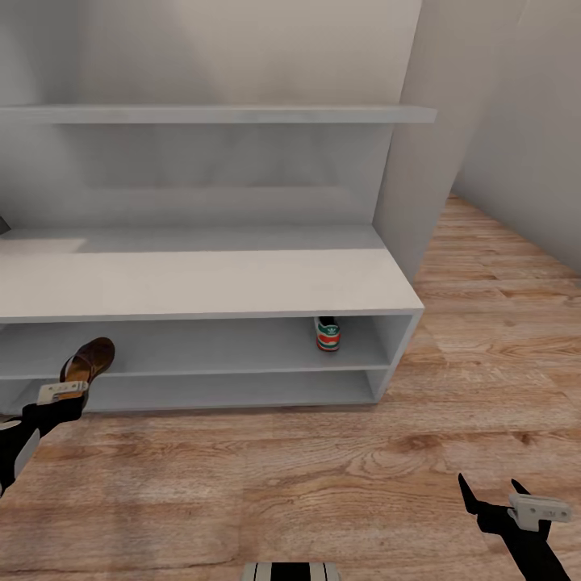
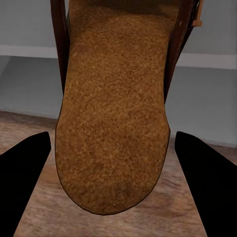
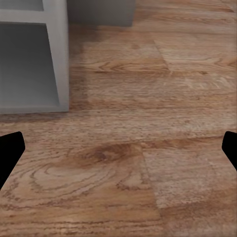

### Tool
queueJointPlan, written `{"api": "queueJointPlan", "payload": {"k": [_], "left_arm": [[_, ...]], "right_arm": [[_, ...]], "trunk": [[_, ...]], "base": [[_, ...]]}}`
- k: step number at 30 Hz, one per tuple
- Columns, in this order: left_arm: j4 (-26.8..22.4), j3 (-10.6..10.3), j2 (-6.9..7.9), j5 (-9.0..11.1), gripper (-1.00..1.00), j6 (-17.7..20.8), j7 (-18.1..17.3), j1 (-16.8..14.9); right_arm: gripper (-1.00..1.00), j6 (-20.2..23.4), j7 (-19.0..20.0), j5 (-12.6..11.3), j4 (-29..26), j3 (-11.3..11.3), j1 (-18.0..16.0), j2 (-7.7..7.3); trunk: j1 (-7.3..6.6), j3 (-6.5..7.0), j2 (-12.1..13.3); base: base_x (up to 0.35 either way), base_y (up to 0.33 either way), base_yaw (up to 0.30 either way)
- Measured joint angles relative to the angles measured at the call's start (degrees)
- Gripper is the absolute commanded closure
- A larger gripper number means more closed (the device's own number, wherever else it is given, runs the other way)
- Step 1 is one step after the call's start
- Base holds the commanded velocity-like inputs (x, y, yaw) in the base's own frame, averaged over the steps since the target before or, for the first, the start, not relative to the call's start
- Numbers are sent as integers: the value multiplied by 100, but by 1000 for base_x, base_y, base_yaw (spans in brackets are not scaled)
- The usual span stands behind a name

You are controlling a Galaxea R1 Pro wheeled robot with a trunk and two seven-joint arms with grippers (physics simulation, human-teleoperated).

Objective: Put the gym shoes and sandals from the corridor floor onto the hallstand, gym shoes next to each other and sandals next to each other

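The left claw (image 1: 71,379) grips a dark brown leather sandal (image 1: 89,361), its grainy tan footbed (image 2: 113,113) between the fingers, just before the light-grey hallstand (image 1: 242,282). One gym shoe (image 1: 327,333) stands on the upper shelf, well off to the claw's right. The right claw (image 1: 494,491) hangs spread wide over wood-grain plank floor (image 3: 138,163).

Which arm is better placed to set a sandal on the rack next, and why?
Left. The left gripper holds a sandal beside the rack's shelf; the right gripper hangs open over floor.
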Motion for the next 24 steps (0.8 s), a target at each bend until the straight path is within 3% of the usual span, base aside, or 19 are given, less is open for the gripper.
{"api": "queueJointPlan", "payload": {"k": [24], "left_arm": [[-8, 6, -45, 110, 100, -201, 0, 0]], "right_arm": [[-100, -6, -17, 24, -6, 13, 7, 9]], "trunk": [[0, 0, 0]], "base": [[0, 0, 0]]}}
